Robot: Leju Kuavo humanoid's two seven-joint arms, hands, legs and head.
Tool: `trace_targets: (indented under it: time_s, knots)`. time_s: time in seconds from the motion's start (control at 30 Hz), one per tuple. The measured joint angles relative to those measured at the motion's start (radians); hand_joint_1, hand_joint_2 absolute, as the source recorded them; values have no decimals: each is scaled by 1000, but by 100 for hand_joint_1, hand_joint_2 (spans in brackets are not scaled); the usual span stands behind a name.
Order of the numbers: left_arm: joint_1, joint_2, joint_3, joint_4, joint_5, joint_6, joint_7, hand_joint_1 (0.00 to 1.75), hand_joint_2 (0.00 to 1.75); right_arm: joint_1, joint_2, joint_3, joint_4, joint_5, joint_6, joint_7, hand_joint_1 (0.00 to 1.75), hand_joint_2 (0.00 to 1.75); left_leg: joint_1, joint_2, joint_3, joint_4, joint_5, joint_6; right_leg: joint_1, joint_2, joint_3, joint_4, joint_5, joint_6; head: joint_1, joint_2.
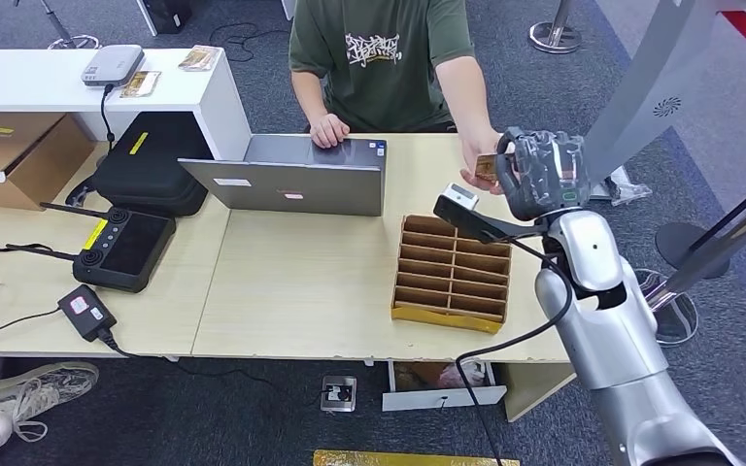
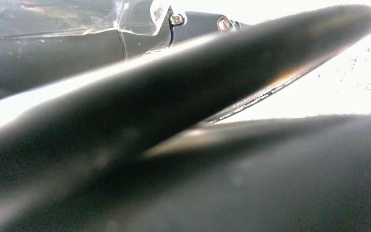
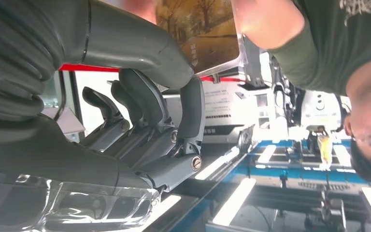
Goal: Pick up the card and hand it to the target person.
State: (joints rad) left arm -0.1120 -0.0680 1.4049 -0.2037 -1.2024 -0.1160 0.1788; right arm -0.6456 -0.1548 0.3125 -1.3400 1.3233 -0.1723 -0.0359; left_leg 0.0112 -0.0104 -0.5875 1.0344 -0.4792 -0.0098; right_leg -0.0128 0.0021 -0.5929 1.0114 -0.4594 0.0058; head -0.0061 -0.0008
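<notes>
1. The right robot hand [image 1: 541, 173] is reaching across the far edge of the desk [image 1: 291, 291], raised above the desk top, with the card [image 1: 487, 166] pinched between its thick thumb and darker fingers [image 3: 145, 104].
2. The card is sticking out from the robot hand toward the seated person in the green shirt [image 1: 384, 58], its free end pointing away from the robot; in the right wrist view the card [image 3: 198, 29] is showing a golden, tree-printed face.
3. The person's hand [image 1: 479, 155] is meeting the card at that free end, and appears to be touching or closing on it, so both hands are on the card at once.
4. The handover is looking nearly complete: the card is lying just beyond the robot hand's fingertips on the person's side, and what remains is judged to be a release, not a further reach.
5. The risk is a slip if the thumb is letting go before the person's grip is firm.
6. The cardboard divider tray [image 1: 452, 274] is sitting on the desk below and nearer the robot; the laptop [image 1: 291, 180] is lying beside the person's other hand [image 1: 329, 130].
7. Whether the left robot hand is open or closed cannot be told.
</notes>
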Motion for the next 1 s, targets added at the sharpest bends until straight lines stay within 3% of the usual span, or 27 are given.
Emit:
trace_targets:
  time_s: [0.1,0.23,0.43,0.57,0.73,0.93,1.0]
  knots:
    - [0,0,-3,0,0,0,-1,0,0,-6,0,0,-10,1,2,0,169,175,0,0,0,0,0,0,0,0,0,0,0,0,0,0]
    - [0,0,-5,0,0,0,-1,0,0,-14,0,0,-11,2,7,-1,0,175,0,0,0,0,0,0,0,0,0,0,0,0,0,0]
    - [0,1,-6,0,0,0,-1,0,0,-16,0,0,-8,-10,8,-14,0,175,0,0,0,0,0,0,0,0,0,0,0,0,0,0]
    - [0,1,-9,0,-1,0,-1,0,0,-3,5,0,-10,-54,-42,-64,0,175,0,0,0,0,0,0,0,0,0,0,0,0,0,0]
    - [-2,0,-14,0,-3,0,-1,0,0,94,57,0,-5,-296,-142,-279,0,175,1,0,0,0,0,0,0,0,0,0,-1,0,0,0]
    - [-3,-3,-14,0,12,0,-2,0,0,298,188,0,93,-717,-142,-589,0,175,1,0,0,-1,-1,-1,1,-1,0,0,-3,-1,0,0]
    - [-4,-5,-14,0,12,0,-3,0,0,346,221,0,128,-811,-145,-641,0,175,1,0,0,-1,-1,-1,1,-1,0,0,-3,-1,0,0]
